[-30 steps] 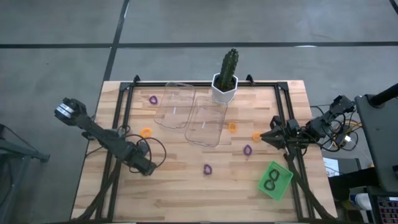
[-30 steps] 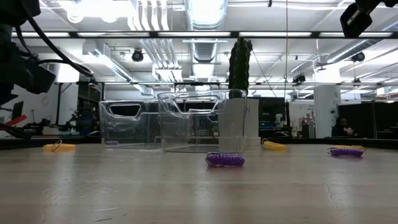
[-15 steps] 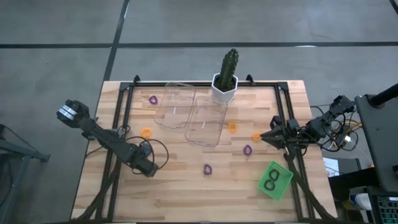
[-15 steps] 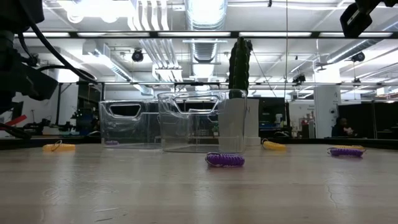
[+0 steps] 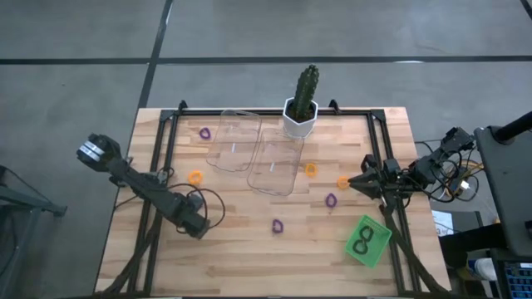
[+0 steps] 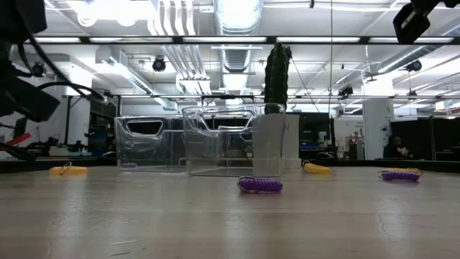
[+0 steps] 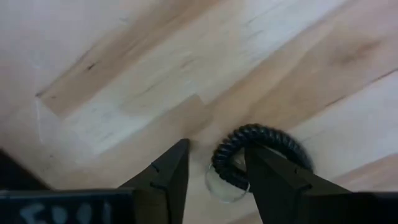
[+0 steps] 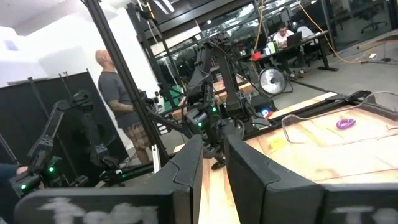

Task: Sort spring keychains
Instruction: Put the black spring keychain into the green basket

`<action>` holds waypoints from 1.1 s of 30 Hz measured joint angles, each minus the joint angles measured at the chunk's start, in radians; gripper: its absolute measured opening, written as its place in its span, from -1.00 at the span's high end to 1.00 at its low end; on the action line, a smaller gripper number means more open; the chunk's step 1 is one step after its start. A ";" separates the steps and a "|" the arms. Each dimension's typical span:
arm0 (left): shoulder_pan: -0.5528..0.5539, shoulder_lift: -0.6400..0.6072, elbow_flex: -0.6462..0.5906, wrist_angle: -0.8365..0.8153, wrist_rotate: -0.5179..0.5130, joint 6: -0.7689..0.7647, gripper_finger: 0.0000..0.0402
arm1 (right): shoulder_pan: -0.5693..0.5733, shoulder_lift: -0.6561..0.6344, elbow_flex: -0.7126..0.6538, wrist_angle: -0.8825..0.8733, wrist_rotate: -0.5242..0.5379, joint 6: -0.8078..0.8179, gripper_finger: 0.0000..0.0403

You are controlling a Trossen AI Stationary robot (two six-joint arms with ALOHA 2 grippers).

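Coil of black springy plastic keychain (image 7: 261, 152) lay on pale wooden desk (image 7: 186, 68), one strand between part-open fingers of left tool (image 7: 214, 171), not gripped. Judged light, squashy, slippery; pinch across one strand. Right tool (image 8: 211, 163) idle at desk edge, fingers narrowly apart, empty.

High view: looked straight down from well above, taking in the whole worktop (image 5: 249, 249) and both arms.
Low view: sat at worktop height, faced level across it into the room.
Left wrist view: pointed down, very close to the wood.
Right wrist view: faced across the worktop toward the room.
Shared: high and low views both showed the cactus (image 5: 304, 87) (image 6: 276, 72) and bins (image 5: 274, 162) (image 6: 219, 140).
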 joint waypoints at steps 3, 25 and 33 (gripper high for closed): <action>0.000 0.007 0.000 -0.003 0.015 0.013 0.25 | 0.000 0.000 0.000 0.000 0.000 0.000 0.68; 0.002 0.011 0.044 0.036 -0.055 0.038 0.95 | 0.000 0.000 0.000 0.001 0.000 0.000 0.69; 0.006 -0.001 0.177 0.039 -0.219 0.161 0.97 | 0.000 0.002 0.000 0.002 0.000 0.000 0.69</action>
